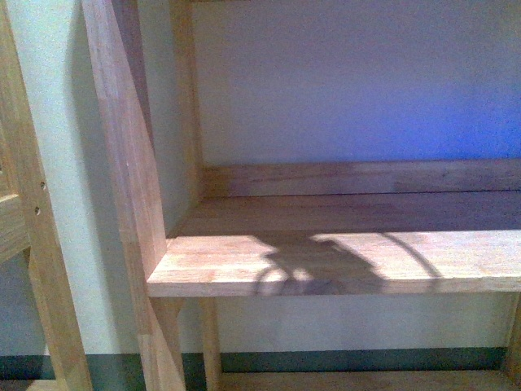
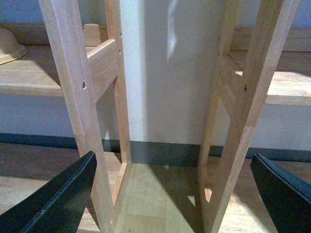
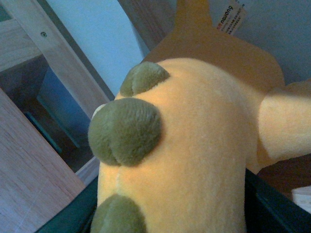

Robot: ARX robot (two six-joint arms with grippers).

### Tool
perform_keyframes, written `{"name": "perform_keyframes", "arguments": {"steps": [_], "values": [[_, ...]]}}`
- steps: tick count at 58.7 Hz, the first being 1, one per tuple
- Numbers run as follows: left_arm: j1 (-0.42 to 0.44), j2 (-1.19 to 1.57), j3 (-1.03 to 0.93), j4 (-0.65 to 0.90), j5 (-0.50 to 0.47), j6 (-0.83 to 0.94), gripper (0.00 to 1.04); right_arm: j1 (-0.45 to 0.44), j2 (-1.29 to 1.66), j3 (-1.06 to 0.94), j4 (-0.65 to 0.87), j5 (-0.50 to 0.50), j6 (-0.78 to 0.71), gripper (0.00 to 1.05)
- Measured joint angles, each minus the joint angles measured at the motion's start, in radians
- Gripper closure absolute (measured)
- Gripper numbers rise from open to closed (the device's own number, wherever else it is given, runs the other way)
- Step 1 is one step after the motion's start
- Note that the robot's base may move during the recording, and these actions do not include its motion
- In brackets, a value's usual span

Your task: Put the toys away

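We have the plush toy (image 3: pixel 194 145) pressed right up against the right wrist camera, filling its view: orange-yellow body, olive bumps along the back, a sewn label at the far end. Dark edges of the right gripper show on either side of the body, so we judge it clamped on the toy, though the fingertips themselves are hidden. Beyond the toy we see wooden posts and a pale wall, close by.

We read the step in hand as carrying the toy to the wooden shelf (image 1: pixel 342 265), whose board lies bare in the front view, crossed by a shadow. Neither arm shows there. Next we would need to bring the toy over that board, lower it, and let go.

Our left gripper (image 2: pixel 175 194) is spread wide, holding nothing, its dark fingers (image 2: pixel 58 199) framing the shelf uprights (image 2: pixel 77 97) just ahead.
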Motion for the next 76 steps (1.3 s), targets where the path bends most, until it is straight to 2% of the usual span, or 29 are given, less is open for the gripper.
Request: {"name": "perform_keyframes", "arguments": {"steps": [10, 12, 43, 55, 61, 67, 76], "values": [[0.0, 0.0, 0.0, 0.0, 0.0, 0.0, 0.06, -0.006, -0.025, -0.044, 0.016, 0.013, -0.001, 0.07], [0.0, 0.0, 0.0, 0.0, 0.0, 0.0, 0.06, -0.006, -0.03, -0.051, 0.018, 0.017, 0.0, 0.05], [0.0, 0.0, 0.0, 0.0, 0.0, 0.0, 0.06, -0.069, -0.359, -0.406, 0.153, 0.075, -0.09, 0.06], [0.0, 0.0, 0.0, 0.0, 0.0, 0.0, 0.06, -0.078, -0.505, -0.585, 0.171, 0.225, -0.293, 0.06], [0.0, 0.0, 0.0, 0.0, 0.0, 0.0, 0.06, -0.079, -0.61, -0.721, 0.241, 0.303, -0.444, 0.06], [0.0, 0.0, 0.0, 0.0, 0.0, 0.0, 0.06, -0.095, -0.737, -0.869, 0.297, 0.319, -0.553, 0.06], [0.0, 0.0, 0.0, 0.0, 0.0, 0.0, 0.06, -0.143, -0.925, -1.065, 0.325, 0.304, -0.591, 0.06]]}}
